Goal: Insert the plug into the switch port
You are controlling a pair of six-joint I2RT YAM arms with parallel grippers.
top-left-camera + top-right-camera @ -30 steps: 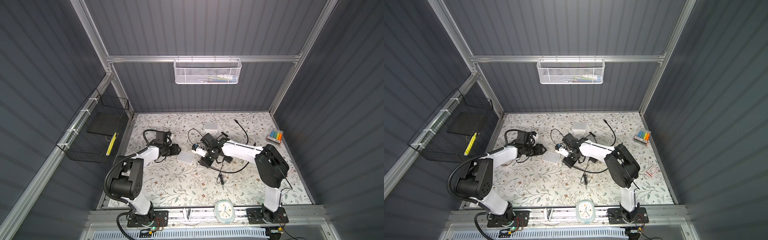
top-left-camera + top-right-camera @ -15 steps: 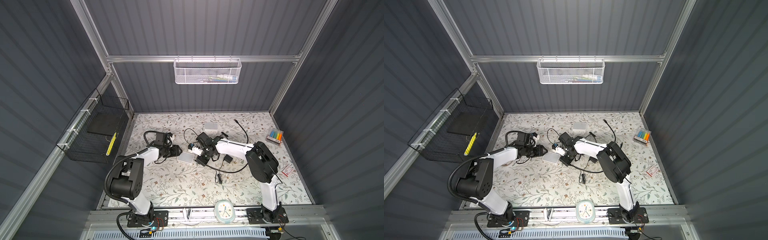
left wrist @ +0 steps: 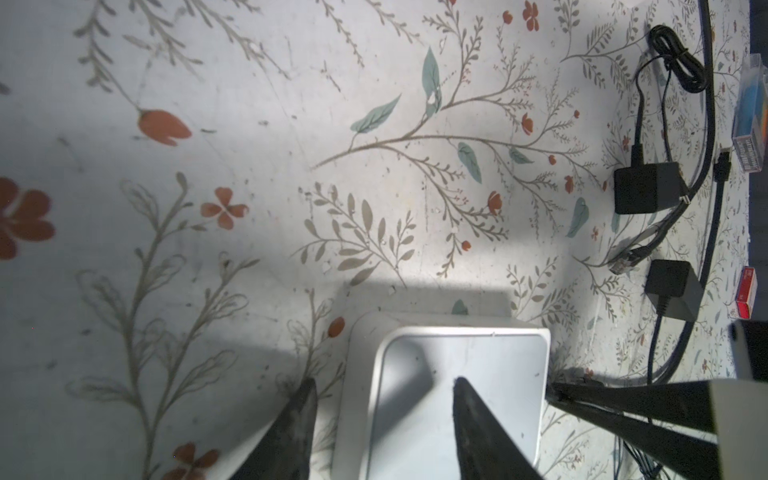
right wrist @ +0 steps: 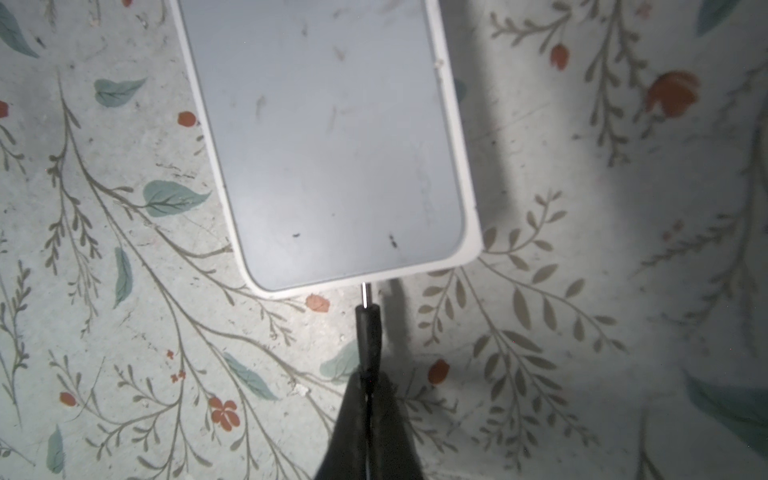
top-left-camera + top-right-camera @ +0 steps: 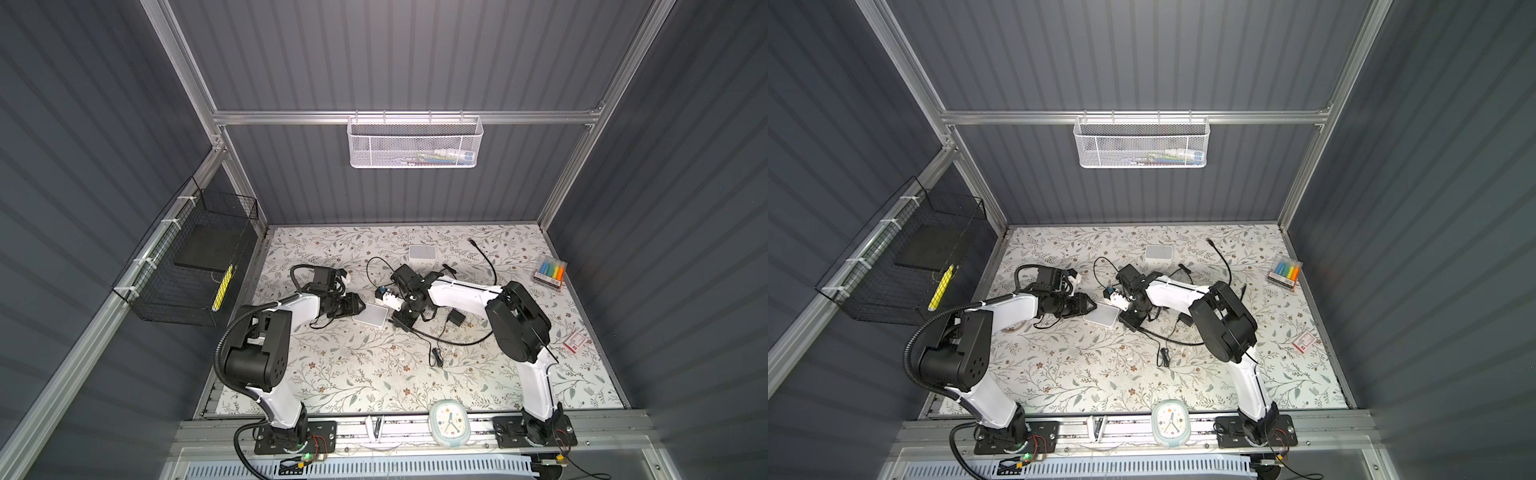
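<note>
The switch (image 5: 372, 319) is a flat white box lying on the flowered mat, seen in both top views (image 5: 1101, 318). My left gripper (image 3: 382, 395) is open at its near corner. One finger (image 3: 299, 415) is beside the switch's edge and the other hangs over the top face of the switch (image 3: 449, 374). My right gripper (image 4: 368, 386) is shut on the black plug (image 4: 368, 332). The plug's metal tip meets the side edge of the switch (image 4: 332, 145). I cannot see the port itself. In a top view the right gripper (image 5: 395, 321) sits just right of the switch.
A second white box (image 5: 422, 252) lies at the back. Two black adapters (image 3: 648, 187) (image 3: 673, 291) and loose black cables lie right of the switch. A marker box (image 5: 549, 272) and a red card (image 5: 575, 341) are at the right, and a clock (image 5: 449, 422) is at the front edge.
My right arm has swung left, bringing the plug up to the switch's edge. My left gripper has stayed at the switch with its jaws slightly narrower.
</note>
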